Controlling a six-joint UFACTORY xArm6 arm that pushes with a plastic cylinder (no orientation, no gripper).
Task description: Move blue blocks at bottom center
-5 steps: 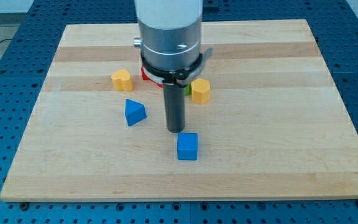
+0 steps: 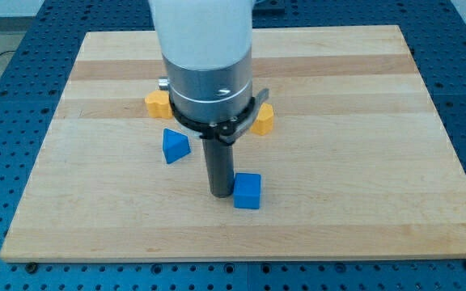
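Note:
A blue cube [image 2: 247, 191] sits near the bottom centre of the wooden board [image 2: 379, 162]. A blue triangular block [image 2: 175, 145] lies up and to its left. My tip [image 2: 219, 192] rests on the board right beside the cube's left side, touching or nearly touching it, and below and to the right of the blue triangular block.
A yellow block [image 2: 157, 103] shows at the arm's left and another yellow block [image 2: 264, 119] at its right, both partly hidden by the arm's body. Any blocks behind the arm are hidden.
My tip has moved toward the view's bottom and slightly left, from above the blue cube to its left side. The arm's body now covers the red and green blocks. The cube barely shifted.

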